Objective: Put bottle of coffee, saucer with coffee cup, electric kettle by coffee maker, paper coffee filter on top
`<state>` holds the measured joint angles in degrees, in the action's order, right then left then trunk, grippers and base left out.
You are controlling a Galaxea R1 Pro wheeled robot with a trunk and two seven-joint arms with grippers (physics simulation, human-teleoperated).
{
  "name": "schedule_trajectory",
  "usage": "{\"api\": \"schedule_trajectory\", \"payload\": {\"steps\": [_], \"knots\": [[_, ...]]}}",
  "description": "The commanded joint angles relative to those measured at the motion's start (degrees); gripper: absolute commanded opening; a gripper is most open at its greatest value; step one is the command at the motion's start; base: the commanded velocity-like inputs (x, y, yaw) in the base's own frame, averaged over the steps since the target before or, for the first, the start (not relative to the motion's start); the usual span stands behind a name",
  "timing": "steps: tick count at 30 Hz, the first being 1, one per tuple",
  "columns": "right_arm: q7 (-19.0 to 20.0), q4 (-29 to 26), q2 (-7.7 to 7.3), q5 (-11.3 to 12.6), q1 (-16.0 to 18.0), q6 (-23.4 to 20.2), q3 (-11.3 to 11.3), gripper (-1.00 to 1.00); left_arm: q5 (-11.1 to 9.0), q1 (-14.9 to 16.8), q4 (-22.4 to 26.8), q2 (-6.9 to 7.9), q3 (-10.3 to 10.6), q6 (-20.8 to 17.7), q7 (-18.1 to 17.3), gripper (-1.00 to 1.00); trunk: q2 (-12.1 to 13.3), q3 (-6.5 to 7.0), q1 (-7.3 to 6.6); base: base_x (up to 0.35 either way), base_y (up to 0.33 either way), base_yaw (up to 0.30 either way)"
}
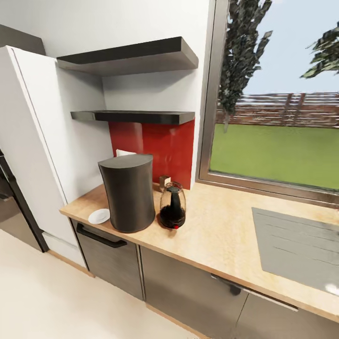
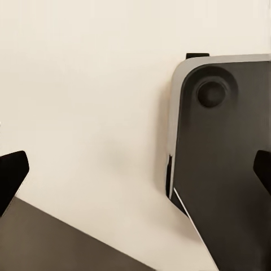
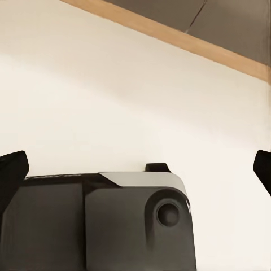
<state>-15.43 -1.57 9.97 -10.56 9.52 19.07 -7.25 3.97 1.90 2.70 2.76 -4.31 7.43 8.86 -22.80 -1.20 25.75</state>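
The dark grey coffee maker [image 1: 127,193] stands on the countertop [image 1: 221,230] near its left end. The white saucer [image 1: 99,216] lies at its left foot, and the glass electric kettle [image 1: 172,207] stands just off its right side. A white edge [image 1: 125,152] peeks over behind the machine, and a small brown top [image 1: 165,181] shows behind the kettle; I cannot tell what either is. The thin black kitchen shelf [image 1: 134,116] is seen nearly edge-on, from slightly above. The coffee cup is out of view. My left gripper [image 2: 138,172] and right gripper [image 3: 138,169] are open over pale floor, holding nothing.
A thicker black shelf [image 1: 132,56] hangs above the thin one. A white tall cabinet [image 1: 37,141] flanks the counter's left end. The grey sink [image 1: 296,245] is inset at the right, under a window [image 1: 278,94]. Both wrist views show the robot's dark base [image 2: 226,169].
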Motion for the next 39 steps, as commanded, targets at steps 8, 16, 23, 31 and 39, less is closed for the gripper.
{"api": "schedule_trajectory", "payload": {"steps": [8,16,23,31,39], "knots": [[-0.2,0.1,-0.70,-0.6,0.1,0.1,-0.5,1.00,0.4,0.0,-0.1,-0.07,-0.4,0.2,0.1,1.00,-0.1,0.05,0.04,0.000,0.000,-0.137],[-0.1,0.1,-1.00,-0.6,0.1,0.1,-0.4,1.00,0.4,0.0,-0.1,-0.14,-0.5,0.2,0.1,1.00,-0.1,0.49,0.04,0.000,0.000,-0.199],[0.0,0.1,-1.02,-0.6,0.1,0.1,-0.5,1.00,0.5,0.1,0.0,-0.13,-0.5,0.2,0.1,1.00,-0.1,0.65,0.04,0.000,0.000,-0.248],[0.0,0.1,-1.01,-0.6,0.1,0.0,-0.5,1.00,0.6,0.1,0.0,-0.14,-0.5,0.2,0.0,1.00,-0.1,0.66,0.04,0.000,0.000,-0.264],[0.0,0.1,-1.21,-0.6,0.1,0.0,-0.4,1.00,0.5,0.1,0.0,-0.22,-0.5,0.2,-0.1,1.00,-0.1,0.66,0.04,0.000,0.000,-0.275]]}}
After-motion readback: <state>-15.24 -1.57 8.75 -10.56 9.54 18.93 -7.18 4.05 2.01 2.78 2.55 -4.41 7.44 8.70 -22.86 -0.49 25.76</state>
